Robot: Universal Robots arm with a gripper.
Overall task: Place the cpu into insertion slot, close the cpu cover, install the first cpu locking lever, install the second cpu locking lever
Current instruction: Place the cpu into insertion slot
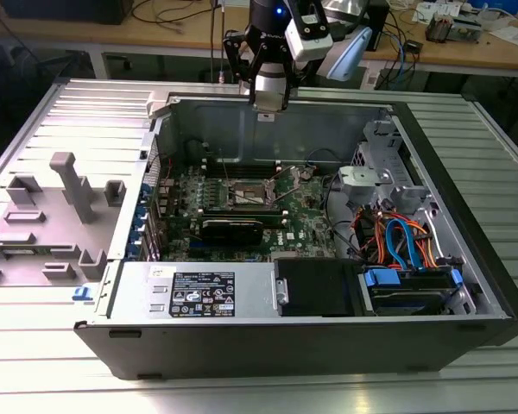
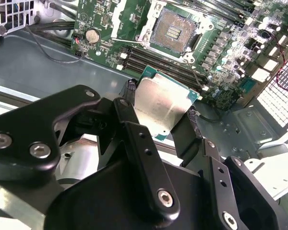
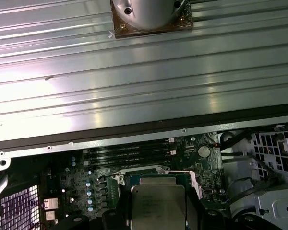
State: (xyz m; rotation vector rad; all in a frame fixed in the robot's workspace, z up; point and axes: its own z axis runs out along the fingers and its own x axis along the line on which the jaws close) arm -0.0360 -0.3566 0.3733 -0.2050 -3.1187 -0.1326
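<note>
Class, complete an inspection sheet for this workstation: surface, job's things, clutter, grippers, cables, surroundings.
Surface: ribbed metal table carrying an open computer case.
Job's things: cpu gripped, not seated; insertion slot uncovered, empty.
Clutter: grey fixture blocks at the exterior view's left.
Grippers: gripper shut on the cpu, above the case's far wall in the exterior view.
Cables: orange and blue cables inside the case, exterior view's right.
Surroundings: wooden benches behind the table.
</note>
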